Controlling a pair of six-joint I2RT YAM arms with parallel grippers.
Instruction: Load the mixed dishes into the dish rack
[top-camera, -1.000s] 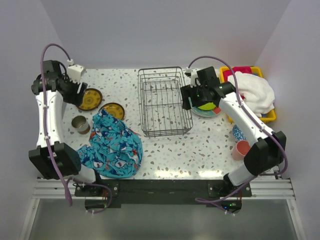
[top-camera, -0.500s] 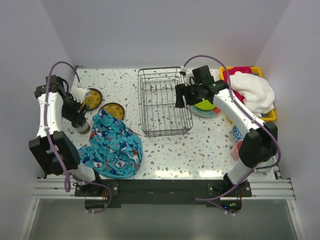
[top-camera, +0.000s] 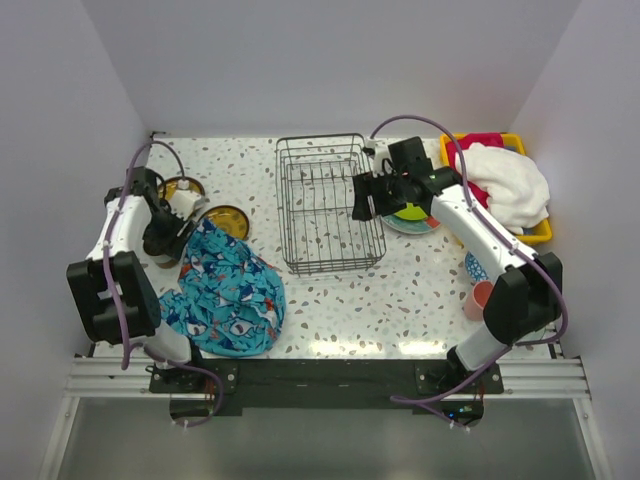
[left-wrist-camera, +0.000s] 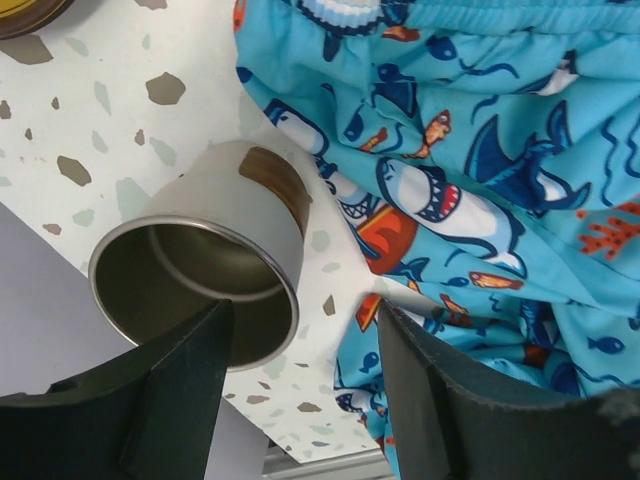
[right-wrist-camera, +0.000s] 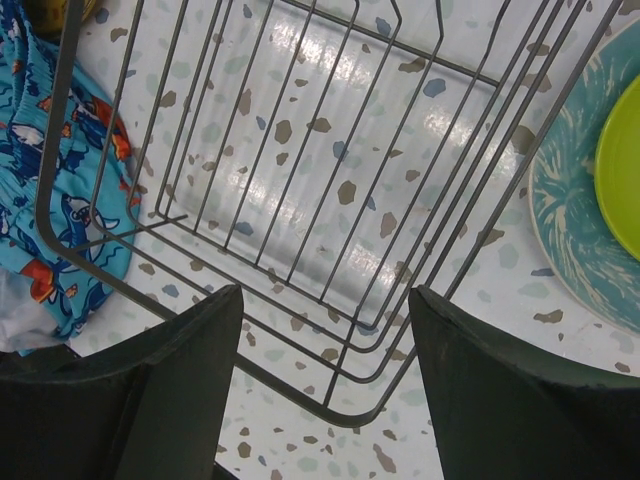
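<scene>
Left gripper (left-wrist-camera: 300, 318) is down at the far left side of the tabletop (top-camera: 400, 300), fingers spread and holding nothing. The cream cup (left-wrist-camera: 200, 265) stands upright just ahead of it, mouth up. Its rim sits right off the tip of one finger, more in front of that finger than in the gap. The shark-print cloth (left-wrist-camera: 480, 180) crowds the cup's other side. I think it touches the cup wall, but from the wrist view I can't say for sure. The tabletop's edge is right there by the cup too, so it's a tight spot.

Right gripper (right-wrist-camera: 325, 295) is also spread and empty, hanging over the near right corner of the dish rack (top-camera: 330, 205). How high above the wires I can't tell. The rack has nothing in it. Just to its right lies the lime-green plate (top-camera: 410, 211), stacked on the teal plate (top-camera: 427, 224), which lies close to the rack's side wires.

The 2 yellow-olive plates (top-camera: 228, 218) lie left of the rack, near the cloth's far edge, 1 of them partly under the left arm. The pink cup (top-camera: 482, 298) and blue patterned bowl (top-camera: 474, 265) sit by the right arm, near the right edge. The yellow tray (top-camera: 538, 234) with a white towel (top-camera: 510, 185) fills the back right corner. The best open stretch is the strip in front of the rack, between the cloth and the pink cup.
</scene>
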